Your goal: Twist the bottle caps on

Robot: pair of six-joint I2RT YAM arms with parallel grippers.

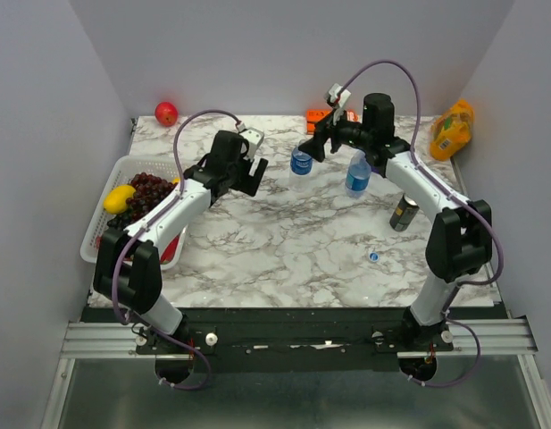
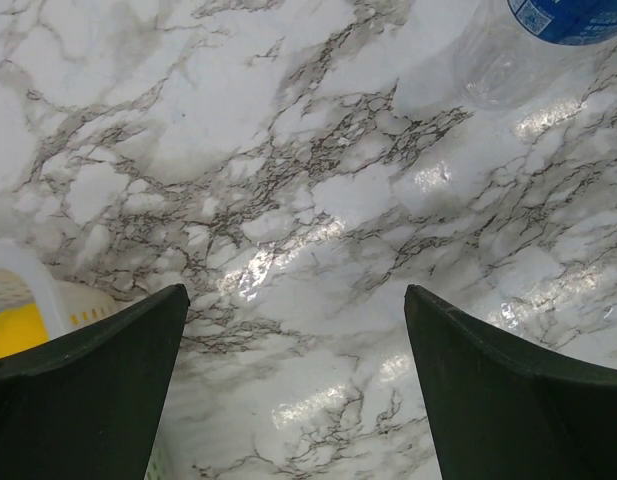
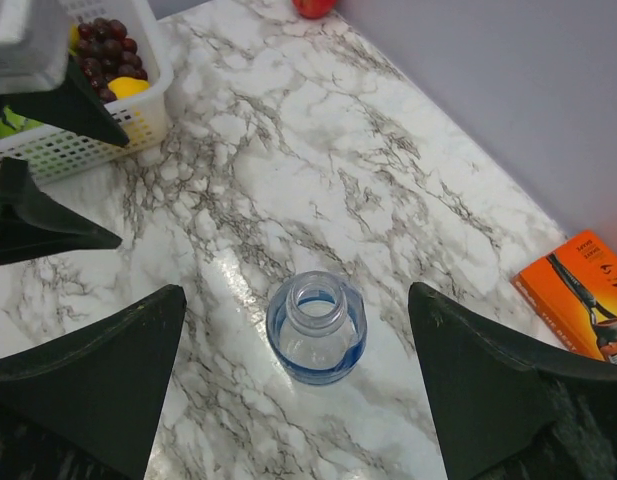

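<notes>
An uncapped clear bottle [image 1: 301, 162] with a blue label stands upright at the back middle of the table. From above, the bottle [image 3: 316, 325] shows its open neck. My right gripper [image 1: 313, 146] hovers over it, and this gripper [image 3: 296, 290] is open and holds nothing. A second bottle [image 1: 357, 175] stands just right of the first, beside my right arm. One small blue cap [image 1: 373, 256] lies alone on the marble at the front right. My left gripper [image 1: 254, 177] is open and empty to the left of the first bottle. From its own wrist that gripper [image 2: 296, 292] sees the bottle's base [image 2: 523, 55].
A white basket [image 1: 104, 201] with grapes and a lemon sits at the left edge. A dark can [image 1: 403, 213] stands near my right arm. An orange box [image 1: 318, 114], an orange-yellow bag and a red apple [image 1: 166, 113] line the back wall.
</notes>
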